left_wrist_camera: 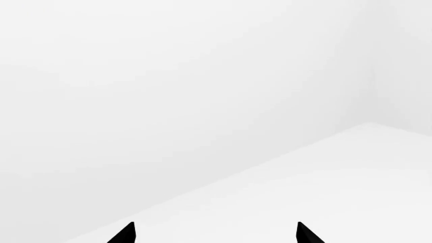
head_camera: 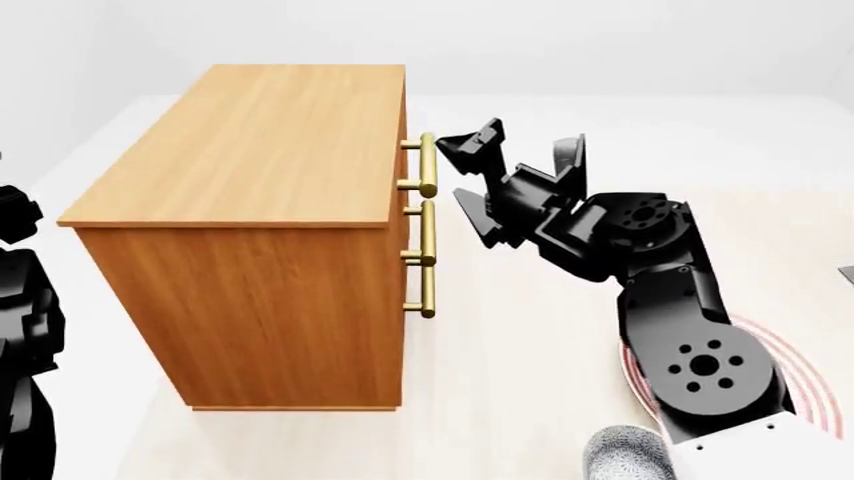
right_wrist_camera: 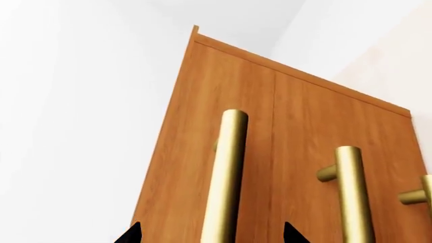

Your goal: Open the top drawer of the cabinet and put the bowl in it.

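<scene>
Two jaws open, empty | right gripper just short of top handle of cabinet | rigid brass bar, probably slick: grip mid-bar | bowl light, fragile

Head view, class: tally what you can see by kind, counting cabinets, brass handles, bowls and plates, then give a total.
Cabinet: 1
Brass handles: 3
Bowl: 1
Plate: 1
Total: 6
</scene>
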You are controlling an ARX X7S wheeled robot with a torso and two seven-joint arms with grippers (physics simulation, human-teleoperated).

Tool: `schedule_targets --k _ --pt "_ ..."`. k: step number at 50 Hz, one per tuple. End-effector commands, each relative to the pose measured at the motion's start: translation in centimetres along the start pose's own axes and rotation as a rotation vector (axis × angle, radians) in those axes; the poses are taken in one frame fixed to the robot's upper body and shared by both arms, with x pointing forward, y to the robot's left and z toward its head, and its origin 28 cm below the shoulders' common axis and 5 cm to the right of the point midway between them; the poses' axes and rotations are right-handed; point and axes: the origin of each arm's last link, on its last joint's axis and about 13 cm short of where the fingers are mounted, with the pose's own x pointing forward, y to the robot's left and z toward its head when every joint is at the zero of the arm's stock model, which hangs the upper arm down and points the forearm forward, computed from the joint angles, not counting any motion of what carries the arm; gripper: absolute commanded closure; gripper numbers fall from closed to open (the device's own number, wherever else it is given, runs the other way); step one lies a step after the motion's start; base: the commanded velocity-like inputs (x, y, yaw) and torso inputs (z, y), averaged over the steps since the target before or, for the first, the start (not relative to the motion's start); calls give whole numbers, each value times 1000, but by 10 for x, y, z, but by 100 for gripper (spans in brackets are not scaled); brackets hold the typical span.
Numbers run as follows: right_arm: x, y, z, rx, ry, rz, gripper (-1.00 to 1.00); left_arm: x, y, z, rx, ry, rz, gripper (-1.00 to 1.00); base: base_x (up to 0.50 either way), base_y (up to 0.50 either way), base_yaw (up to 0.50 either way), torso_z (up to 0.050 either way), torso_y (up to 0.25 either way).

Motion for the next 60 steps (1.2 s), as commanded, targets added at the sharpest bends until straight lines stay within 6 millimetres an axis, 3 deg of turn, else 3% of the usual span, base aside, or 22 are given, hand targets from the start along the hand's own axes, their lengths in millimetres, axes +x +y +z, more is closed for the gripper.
schedule_targets --k 1,53,54,60 --pt "4 1 -6 -3 24 8 -100 0 0 0 2 -5 -4 -100 0 0 0 0 0" --pt "11 -3 -20 -19 71 4 -100 0 0 1 -4 -14 -22 -100 0 0 0 0 0" --pt "11 -3 -20 -22 71 3 100 0 0 1 -4 -14 -22 -100 0 0 0 0 0" --pt "11 -2 -19 -38 75 1 100 1 0 1 -4 -14 -23 -100 0 0 0 0 0"
